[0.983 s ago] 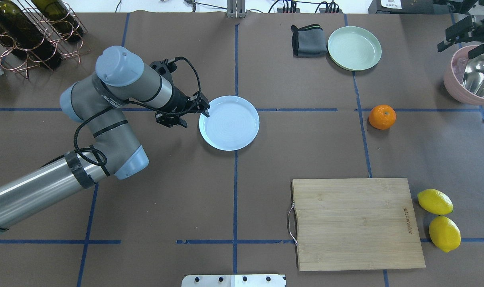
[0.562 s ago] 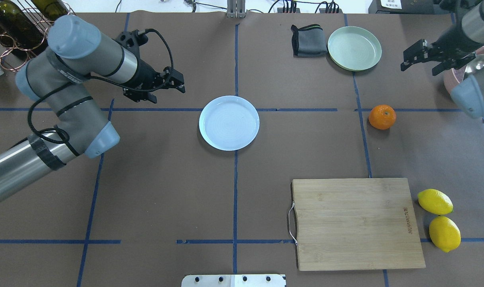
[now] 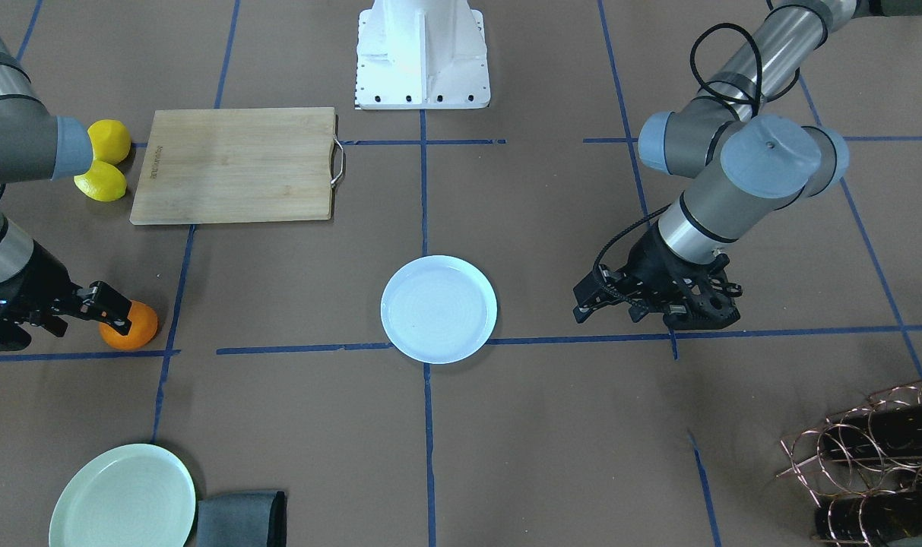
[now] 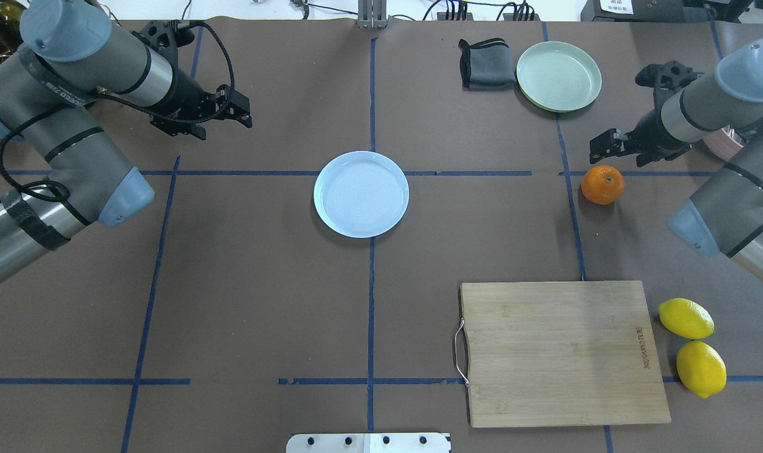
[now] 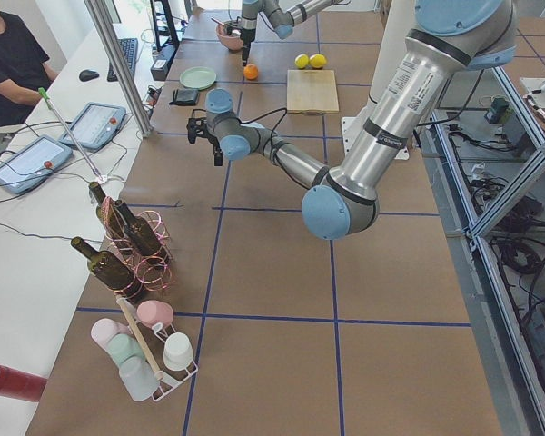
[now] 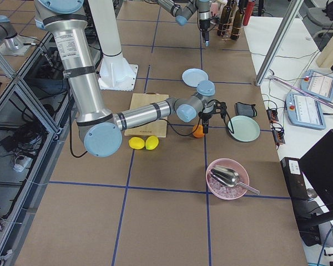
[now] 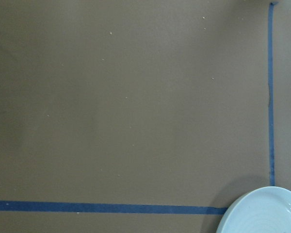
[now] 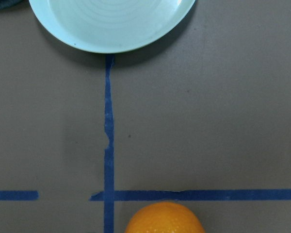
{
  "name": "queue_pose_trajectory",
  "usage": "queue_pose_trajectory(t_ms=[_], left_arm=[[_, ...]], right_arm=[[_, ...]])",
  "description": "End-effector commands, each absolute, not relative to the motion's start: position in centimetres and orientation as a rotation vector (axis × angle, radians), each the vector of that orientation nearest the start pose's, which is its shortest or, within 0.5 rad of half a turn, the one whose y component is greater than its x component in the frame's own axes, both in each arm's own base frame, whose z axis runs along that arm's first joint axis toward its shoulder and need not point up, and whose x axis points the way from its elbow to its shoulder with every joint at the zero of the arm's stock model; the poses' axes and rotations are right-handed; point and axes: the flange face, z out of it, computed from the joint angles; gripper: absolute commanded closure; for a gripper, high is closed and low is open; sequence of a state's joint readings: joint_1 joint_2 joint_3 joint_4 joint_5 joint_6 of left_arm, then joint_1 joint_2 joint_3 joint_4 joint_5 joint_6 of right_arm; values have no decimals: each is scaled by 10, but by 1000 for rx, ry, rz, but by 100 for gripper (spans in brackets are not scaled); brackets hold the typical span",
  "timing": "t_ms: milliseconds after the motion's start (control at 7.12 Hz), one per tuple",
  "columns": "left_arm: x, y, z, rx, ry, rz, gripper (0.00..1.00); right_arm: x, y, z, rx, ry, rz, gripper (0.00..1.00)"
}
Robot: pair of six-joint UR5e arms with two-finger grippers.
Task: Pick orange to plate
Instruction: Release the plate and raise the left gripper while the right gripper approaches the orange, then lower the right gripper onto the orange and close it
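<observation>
I see right gripper [image 4: 607, 150] at twelve o'clock off the orange [image 4: 602, 184], jaws apart, empty. Left gripper [image 4: 224, 123] (likewise spread, empty) ten o'clock off plate [image 4: 361, 194].

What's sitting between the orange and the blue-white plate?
Nothing. In the overhead view the stretch from the orange to the plate is bare brown table cover, crossed only by a blue tape line. The front-facing view agrees.

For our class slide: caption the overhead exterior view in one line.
Right tool poised beside the orange; pale blue plate sits empty mid-table.
</observation>
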State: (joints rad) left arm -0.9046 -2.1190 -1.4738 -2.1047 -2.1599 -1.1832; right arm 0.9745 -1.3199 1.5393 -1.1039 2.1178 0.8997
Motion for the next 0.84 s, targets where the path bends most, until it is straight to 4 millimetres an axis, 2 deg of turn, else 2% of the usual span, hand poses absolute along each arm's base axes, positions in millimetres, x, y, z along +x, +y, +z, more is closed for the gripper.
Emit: queue_pose_trajectory(t_ms=[0,421,702], left_arm=[[369,-598,319,144,1081,-170,0],[368,-599,321,144,1077,-173,0],[369,-598,322,144,1076,-172,0]], right_arm=[[-300,-549,503,121,-823,79,0],[-324,-543,502,111,-810,49,0],[-329,-546,515,101,-787,46,0]])
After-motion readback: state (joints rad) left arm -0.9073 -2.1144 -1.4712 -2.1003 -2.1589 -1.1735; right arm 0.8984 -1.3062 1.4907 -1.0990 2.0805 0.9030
